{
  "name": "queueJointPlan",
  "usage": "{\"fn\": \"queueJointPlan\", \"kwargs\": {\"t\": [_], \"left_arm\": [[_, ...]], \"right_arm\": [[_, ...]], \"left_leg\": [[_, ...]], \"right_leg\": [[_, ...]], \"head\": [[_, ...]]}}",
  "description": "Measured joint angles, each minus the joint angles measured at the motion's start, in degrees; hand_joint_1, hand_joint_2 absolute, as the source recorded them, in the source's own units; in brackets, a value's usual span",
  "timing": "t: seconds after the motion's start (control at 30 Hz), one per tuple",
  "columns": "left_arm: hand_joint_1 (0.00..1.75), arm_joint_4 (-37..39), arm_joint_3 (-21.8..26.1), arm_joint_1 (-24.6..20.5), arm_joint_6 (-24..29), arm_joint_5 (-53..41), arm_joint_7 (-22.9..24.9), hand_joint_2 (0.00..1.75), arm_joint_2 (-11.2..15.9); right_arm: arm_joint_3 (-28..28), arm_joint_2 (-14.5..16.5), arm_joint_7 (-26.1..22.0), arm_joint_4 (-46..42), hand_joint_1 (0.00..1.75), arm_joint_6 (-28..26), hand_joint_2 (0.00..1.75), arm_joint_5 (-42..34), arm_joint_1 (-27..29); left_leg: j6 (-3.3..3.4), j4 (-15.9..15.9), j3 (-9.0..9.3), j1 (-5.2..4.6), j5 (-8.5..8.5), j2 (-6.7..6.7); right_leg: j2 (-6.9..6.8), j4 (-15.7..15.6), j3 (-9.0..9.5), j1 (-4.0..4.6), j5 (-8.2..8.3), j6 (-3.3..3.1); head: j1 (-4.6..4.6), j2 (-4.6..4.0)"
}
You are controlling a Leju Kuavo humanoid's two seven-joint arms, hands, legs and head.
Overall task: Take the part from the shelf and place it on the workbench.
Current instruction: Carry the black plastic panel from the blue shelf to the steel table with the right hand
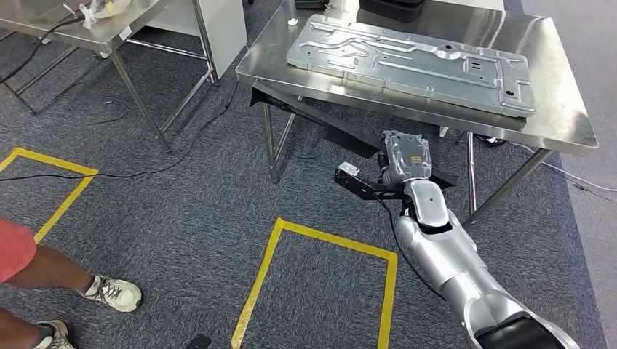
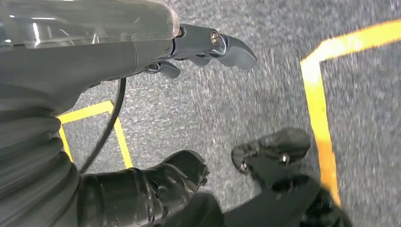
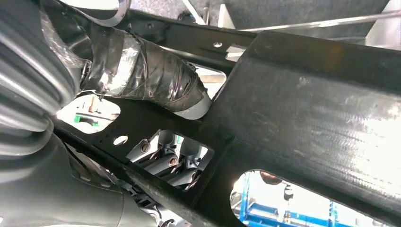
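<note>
The right hand [image 1: 402,158] grips a black part [image 1: 364,185]; the left hand [image 2: 203,47] hangs down, fingers loosely apart.

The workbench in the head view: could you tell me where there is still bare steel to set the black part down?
The silver panel covers under half of the workbench. Bare steel remains as a strip along the near edge in front of the panel, widening toward the right corner, plus a patch at the near left corner and a wide area behind the panel and to its right. The right hand holds the black part below that near edge.
</note>
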Motion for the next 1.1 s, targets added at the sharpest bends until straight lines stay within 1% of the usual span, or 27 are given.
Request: {"fn": "queueJointPlan", "kwargs": {"t": [0.03, 0.07, 0.13, 0.2, 0.23, 0.27, 0.33, 0.37, 0.4, 0.43, 0.47, 0.5, 0.53, 0.57, 0.6, 0.63, 0.7, 0.73, 0.77, 0.8, 0.87, 0.9, 0.93, 0.97, 1.03, 1.07, 1.1], "left_arm": [[0.00, 0.0, -0.1, 0.0, 0.0, 0.0, 0.0, 1.75, 0.0], [0.00, 0.0, -0.1, -0.1, 0.1, -0.1, 0.0, 1.75, -0.1], [0.00, 0.0, -0.2, -0.2, 0.1, 0.0, 0.0, 1.75, -0.2], [0.00, 0.0, -0.2, -0.1, 0.0, 0.1, 0.0, 1.75, -0.2], [0.00, 0.0, -0.2, -0.1, 0.0, 0.1, 0.0, 1.75, -0.2], [0.00, 0.0, -0.2, -0.2, -0.1, 0.1, 0.0, 1.75, -0.2], [0.00, 0.0, -0.2, -0.1, -0.2, 0.1, 0.1, 1.75, -0.2], [0.00, 0.0, -0.2, -0.1, -0.2, 0.1, 0.1, 1.75, -0.2], [0.00, 0.0, -0.3, -0.1, -0.3, 0.1, 0.2, 1.75, -0.2], [0.00, 0.0, -0.3, -0.1, -0.3, 0.1, 0.2, 1.75, -0.2], [0.00, 0.0, -0.3, -0.1, -0.4, 0.1, 0.2, 1.75, -0.2], [0.00, 0.0, -0.3, -0.1, -0.4, 0.1, 0.2, 1.75, -0.2], [0.00, 0.0, -0.3, -0.1, -0.5, 0.2, 0.2, 1.75, -0.2], [0.00, 0.0, -0.3, -0.1, -0.5, 0.2, 0.2, 1.75, -0.1], [0.00, 0.0, -0.3, -0.2, -0.6, 0.2, 0.3, 1.75, -0.1], [0.00, 0.0, -0.3, -0.1, -0.6, 0.2, 0.5, 1.75, -0.1], [0.00, 0.0, -0.3, -0.1, -0.8, 0.2, 0.8, 1.75, -0.1], [0.00, 0.0, -0.4, 0.0, -1.0, 0.3, 0.9, 1.75, -0.1], [0.00, 0.0, -0.4, -0.1, -1.1, 0.3, 1.0, 1.75, -0.1], [0.00, 0.0, -0.4, -0.1, -1.1, 0.4, 1.0, 1.75, -0.1], [0.00, 0.0, -0.4, -0.2, -1.1, 0.5, 1.0, 1.75, -0.1], [0.00, 0.0, -0.5, -0.2, -1.1, 0.5, 1.0, 1.75, -0.1], [0.00, 0.0, -0.5, -0.1, -1.1, 0.5, 1.0, 1.75, -0.1], [0.00, 0.0, -0.5, -0.1, -1.1, 0.5, 1.0, 1.75, -0.1], [0.00, 0.0, -0.6, -0.1, -1.1, 0.5, 1.0, 1.75, -0.2], [0.00, 0.0, -0.6, -0.1, -1.2, 0.5, 1.0, 1.75, -0.3], [0.00, 0.0, -0.6, -0.2, -1.2, 0.5, 1.0, 1.75, -0.3]], "right_arm": [[0.0, -0.1, 0.1, 0.0, 1.75, 0.3, 1.75, 0.0, -0.7], [-0.1, -0.3, 0.1, 0.0, 1.75, 0.7, 1.75, -0.1, -1.6], [-0.1, -0.5, 0.1, 0.0, 1.75, 1.8, 1.75, -0.3, -3.1], [-0.2, -0.7, 0.0, 0.0, 1.75, 3.0, 1.75, -0.8, -4.1], [-0.2, -0.8, 0.0, 0.1, 1.75, 3.4, 1.75, -1.0, -4.5], [-0.2, -0.9, 0.0, 0.2, 1.75, 3.5, 1.75, -1.2, -4.8], [-0.2, -0.9, 0.1, 0.5, 1.75, 3.4, 1.75, -1.2, -5.3], [-0.2, -0.9, 0.1, 0.7, 1.75, 3.3, 1.75, -1.2, -5.4], [-0.2, -0.9, 0.1, 1.0, 1.75, 3.3, 1.75, -1.3, -5.4], [-0.2, -0.9, 0.1, 1.3, 1.75, 3.3, 1.75, -1.4, -5.6], [-0.2, -1.0, 0.1, 1.5, 1.75, 3.5, 1.75, -1.6, -5.9], [-0.2, -1.0, 0.1, 1.7, 1.75, 3.7, 1.75, -1.8, -6.5], [-0.2, -1.1, 0.0, 1.9, 1.75, 4.0, 1.75, -2.1, -7.3], [-0.2, -1.2, 0.0, 2.0, 1.75, 4.4, 1.75, -2.4, -8.1], [-0.2, -1.3, -0.1, 2.2, 1.75, 4.9, 1.75, -2.7, -9.0], [-0.2, -1.4, -0.2, 2.3, 1.75, 5.5, 1.75, -3.0, -9.7], [-0.2, -1.7, -0.2, 2.7, 1.75, 6.9, 1.75, -3.5, -11.0], [-0.2, -1.9, -0.2, 2.9, 1.75, 7.5, 1.75, -3.8, -11.6], [-0.2, -2.0, -0.2, 3.2, 1.75, 7.9, 1.75, -4.0, -12.2], [-0.1, -2.2, -0.2, 3.4, 1.75, 8.1, 1.75, -4.1, -12.8], [-0.1, -2.5, -0.2, 4.0, 1.75, 8.1, 1.75, -4.3, -13.3], [-0.1, -2.6, -0.2, 4.3, 1.75, 8.0, 1.75, -4.4, -13.3], [-0.1, -2.7, -0.2, 4.6, 1.75, 8.0, 1.75, -4.4, -13.3], [-0.1, -2.8, -0.2, 4.8, 1.75, 8.0, 1.75, -4.4, -13.3], [-0.1, -2.9, -0.2, 5.0, 1.75, 7.9, 1.75, -4.4, -13.4], [-0.1, -3.0, -0.2, 5.0, 1.75, 7.9, 1.75, -4.4, -13.6], [-0.1, -3.0, -0.2, 5.1, 1.75, 7.8, 1.75, -4.4, -13.7]], "left_leg": [[-0.17, 0.1, -0.10, -0.09, -0.06, -0.02], [-0.40, 0.2, -0.28, -0.15, -0.04, 0.00], [-0.93, 0.1, -0.58, -0.23, 0.16, 0.03], [-1.49, 0.2, -0.66, -0.28, -0.07, 0.06], [-1.76, 1.2, -1.04, -0.29, -0.79, 0.10], [-2.00, 3.3, -1.97, -0.27, -2.07, 0.14], [-2.41, 10.4, -5.25, -0.06, -5.44, 0.21], [-2.58, 13.8, -6.90, 0.01, -6.59, 0.22], [-2.67, 15.5, -7.83, 0.03, -6.81, 0.22], [-2.68, 15.2, -7.73, 0.02, -5.97, 0.22], [-2.57, 12.6, -6.50, 0.02, -4.20, 0.23], [-2.35, 8.6, -4.59, 0.01, -2.19, 0.23], [-2.10, 4.9, -2.69, -0.11, -0.84, 0.23], [-1.82, 2.0, -1.31, -0.23, 0.01, 0.22], [-1.58, 0.6, -0.64, -0.35, 0.21, 0.20], [-1.38, 0.3, -0.53, -0.48, 0.07, 0.17], [-0.80, -0.1, -0.54, -0.37, 0.43, 0.16], [-0.44, -0.3, -0.47, -0.28, 0.63, 0.17], [-0.11, -0.6, -0.41, -0.17, 0.84, 0.20], [0.11, -0.8, -0.38, -0.09, 0.97, 0.21], [0.28, -0.7, -0.44, -0.10, 0.99, 0.18], [0.31, -0.7, -0.45, -0.10, 0.96, 0.15], [0.33, -0.6, -0.45, -0.10, 0.89, 0.12], [0.30, -0.4, -0.44, -0.10, 0.81, 0.09], [0.09, -0.2, -0.40, -0.12, 0.58, 0.08], [-0.11, -0.1, -0.46, -0.21, 0.48, 0.09], [-0.34, 0.0, -0.54, -0.29, 0.44, 0.10]], "right_leg": [[0.02, -3.7, 1.58, 0.14, 1.45, -0.22], [0.05, -6.1, 2.55, 0.29, 2.22, -0.44], [0.14, -7.3, 2.85, 0.63, 2.31, -0.80], [0.11, -7.8, 3.12, 0.31, 2.64, -1.42], [0.03, -8.2, 3.33, 0.12, 2.84, -1.81], [-0.05, -8.5, 3.52, -0.07, 3.00, -2.14], [-0.11, -8.5, 3.55, -0.02, 3.05, -2.47], [-0.10, -8.5, 3.53, 0.02, 3.03, -2.50], [-0.09, -8.4, 3.52, 0.07, 3.01, -2.51], [-0.08, -8.3, 3.51, 0.09, 2.97, -2.49], [-0.05, -8.1, 3.51, 0.10, 2.89, -2.43], [-0.03, -7.9, 3.49, 0.11, 2.77, -2.32], [0.01, -7.7, 3.39, 0.21, 2.64, -2.14], [0.04, -7.5, 3.25, 0.29, 2.55, -1.93], [0.06, -7.4, 3.12, 0.37, 2.53, -1.67], [0.06, -7.5, 3.01, 0.43, 2.58, -1.39], [0.05, -7.5, 2.95, 0.35, 2.59, -0.76], [0.04, -7.0, 2.73, 0.28, 2.14, -0.48], [0.04, -5.5, 2.07, 0.22, 1.08, -0.23], [0.03, -2.8, 0.88, 0.11, -0.57, -0.04], [0.02, 4.7, -2.57, 0.02, -4.11, 0.28], [0.02, 7.6, -3.98, -0.04, -4.93, 0.40], [0.01, 8.5, -4.52, -0.08, -4.63, 0.44], [0.00, 7.1, -3.94, -0.12, -3.23, 0.40], [0.00, -0.6, -0.37, -0.10, 0.76, 0.07], [0.00, -4.2, 1.29, 0.03, 2.09, -0.14], [0.02, -6.4, 2.31, 0.18, 2.74, -0.33]], "head": [[0.00, 0.00], [0.00, 0.00], [-0.01, 0.00], [-0.01, 0.00], [-0.03, 0.00], [-0.03, 0.00], [-0.04, 0.00], [-0.03, 0.00], [-0.03, 0.00], [-0.03, 0.00], [-0.03, 0.00], [-0.03, 0.00], [-0.03, 0.00], [-0.03, 0.00], [-0.01, 0.00], [-0.01, 0.00], [-0.02, 0.00], [-0.01, 0.00], [-0.01, 0.00], [0.01, 0.00], [0.01, 0.00], [0.02, 0.00], [0.01, 0.00], [0.01, 0.00], [0.01, 0.00], [0.01, 0.00], [0.00, 0.00]]}}
